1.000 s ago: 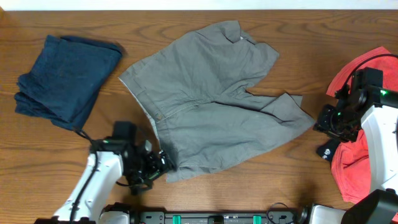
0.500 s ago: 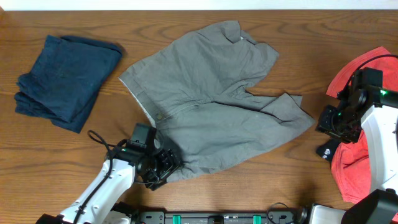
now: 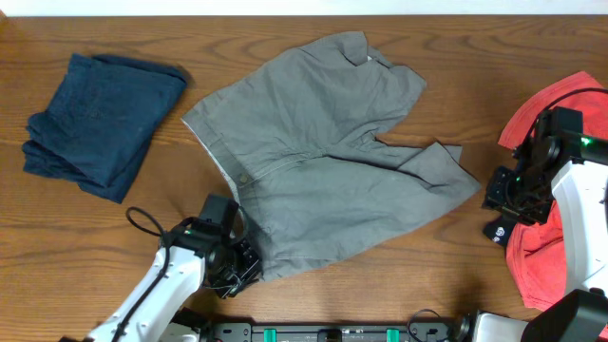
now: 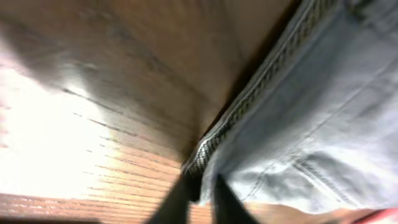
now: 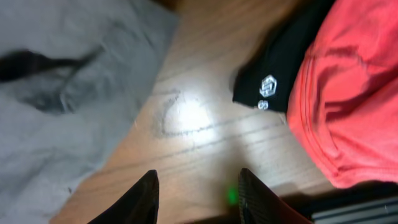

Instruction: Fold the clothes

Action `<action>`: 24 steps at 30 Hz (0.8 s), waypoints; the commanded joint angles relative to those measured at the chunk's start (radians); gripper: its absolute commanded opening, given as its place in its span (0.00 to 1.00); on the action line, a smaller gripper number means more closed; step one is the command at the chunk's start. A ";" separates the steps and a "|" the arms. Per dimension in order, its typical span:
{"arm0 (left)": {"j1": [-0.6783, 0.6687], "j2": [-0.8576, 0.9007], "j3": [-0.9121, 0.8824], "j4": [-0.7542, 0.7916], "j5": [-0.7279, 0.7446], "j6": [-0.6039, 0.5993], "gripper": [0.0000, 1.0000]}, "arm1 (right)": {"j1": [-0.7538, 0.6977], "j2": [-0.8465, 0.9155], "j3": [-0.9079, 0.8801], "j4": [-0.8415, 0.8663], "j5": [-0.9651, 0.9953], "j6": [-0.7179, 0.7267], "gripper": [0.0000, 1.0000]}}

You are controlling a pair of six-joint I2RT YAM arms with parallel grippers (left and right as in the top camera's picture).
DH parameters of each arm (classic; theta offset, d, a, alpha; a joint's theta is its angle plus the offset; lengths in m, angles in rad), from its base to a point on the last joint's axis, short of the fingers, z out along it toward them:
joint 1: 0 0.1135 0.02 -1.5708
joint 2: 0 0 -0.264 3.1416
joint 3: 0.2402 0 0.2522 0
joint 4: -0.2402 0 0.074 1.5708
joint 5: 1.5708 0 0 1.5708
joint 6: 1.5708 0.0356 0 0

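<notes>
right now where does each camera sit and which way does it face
overhead: above the table, straight down on grey shorts, navy garment, red garment; both grippers show.
left wrist: on the left gripper, facing the shorts' waistband corner in its shut fingers.
right wrist: on the right gripper, down past open fingers at the table.
shared: shorts in all; red garment overhead and right wrist.

Closed jaws pinching grey shorts (image 4: 323,124) hem (ribbed edge); wooden table (image 4: 93,81) beneath.

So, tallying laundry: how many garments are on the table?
3: navy one far left, grey shorts in the middle, red one at the right edge. A black piece beside the red may be a fourth.
</notes>
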 commanded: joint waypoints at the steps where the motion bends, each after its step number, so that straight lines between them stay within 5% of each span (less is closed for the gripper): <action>1: -0.002 -0.044 0.028 -0.003 -0.059 -0.002 0.06 | -0.002 -0.005 -0.004 -0.006 0.006 0.025 0.41; 7: -0.001 -0.078 0.030 -0.006 -0.048 -0.002 0.08 | -0.002 -0.005 -0.070 0.051 -0.002 0.108 0.46; 11: -0.001 -0.078 0.030 -0.039 0.015 -0.002 0.48 | -0.002 -0.005 -0.149 0.116 -0.065 0.104 0.55; 12: -0.001 -0.078 0.030 -0.044 0.018 -0.002 0.51 | -0.002 -0.005 -0.170 0.135 -0.085 0.101 0.55; 24: -0.029 -0.078 -0.016 0.006 -0.009 -0.105 0.55 | -0.002 -0.005 -0.257 0.271 -0.197 0.101 0.54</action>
